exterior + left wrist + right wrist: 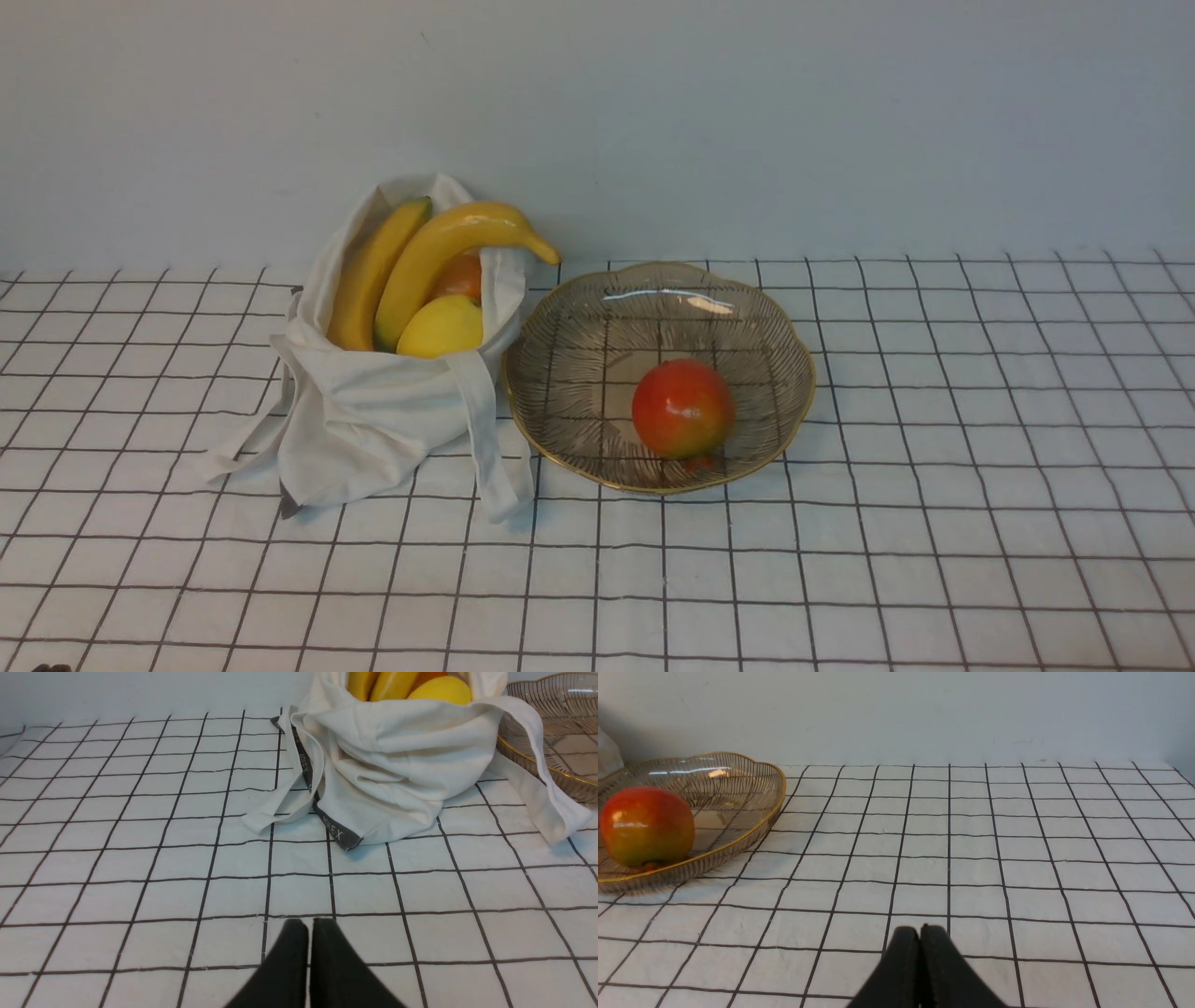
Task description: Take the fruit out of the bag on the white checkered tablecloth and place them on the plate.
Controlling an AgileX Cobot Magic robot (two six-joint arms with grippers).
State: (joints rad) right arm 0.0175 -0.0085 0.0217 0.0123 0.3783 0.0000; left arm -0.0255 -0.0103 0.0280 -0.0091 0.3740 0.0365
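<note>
The off-white cloth bag (373, 411) stands on the white checkered tablecloth (934, 467), left of the plate (569, 373). Two yellow bananas (439, 257) stick out of its mouth, with a yellow-green round fruit (441, 327) and a small orange-red one (460, 277) beside them. A round red fruit (681, 408) lies in the ribbed glass plate. Neither arm shows in the front view. My left gripper (309, 926) is shut and empty, well above the cloth, some way short of the bag (397, 765). My right gripper (920, 932) is shut and empty, to the right of the plate (738, 830) and the red fruit (647, 826).
The bag's long handles (490, 439) trail over the cloth towards me, one lying close to the plate's rim. A plain pale wall (747, 121) rises straight behind the table.
</note>
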